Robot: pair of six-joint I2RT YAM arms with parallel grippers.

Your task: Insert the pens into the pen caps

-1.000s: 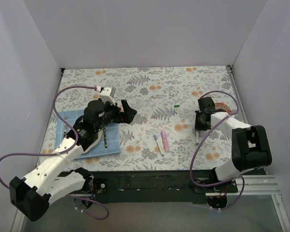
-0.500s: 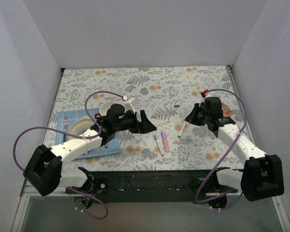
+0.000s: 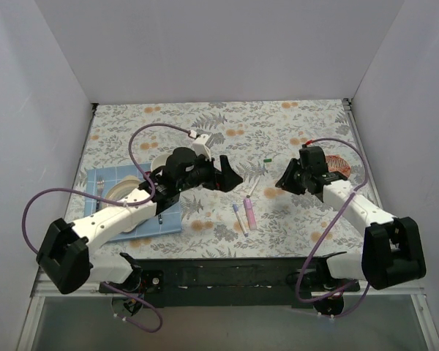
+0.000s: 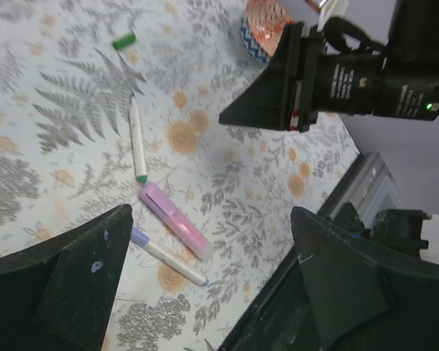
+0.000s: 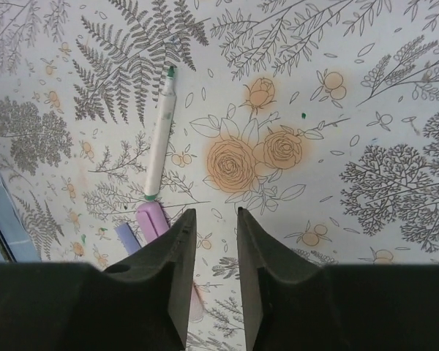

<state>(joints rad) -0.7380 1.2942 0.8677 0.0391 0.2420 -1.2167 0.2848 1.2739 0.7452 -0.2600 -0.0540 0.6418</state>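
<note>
Three pens lie mid-table: a thick pink pen (image 3: pixel 249 213), a slim white pen with a purple end (image 3: pixel 239 219) beside it, and a white green-tipped pen (image 3: pixel 253 188) just above them. A tiny green cap (image 3: pixel 267 158) lies farther back. In the left wrist view the green cap (image 4: pixel 123 40), white pen (image 4: pixel 137 139), pink pen (image 4: pixel 174 230) and purple-ended pen (image 4: pixel 167 256) all show. My left gripper (image 3: pixel 233 176) (image 4: pixel 211 212) is wide open and empty, hovering left of the pens. My right gripper (image 3: pixel 284 180) (image 5: pixel 216 212) is narrowly open and empty, right of the green-tipped pen (image 5: pixel 161 131).
A blue mat (image 3: pixel 172 219) at the left holds a plate (image 3: pixel 121 191) and a silver fork (image 3: pixel 100 191). A patterned bowl sits behind my right arm. White walls close in the left, back and right sides.
Both arms swung in toward the middle. The green-tipped white pen moved from near the right arm leftward and now lies free above the other two pens.
</note>
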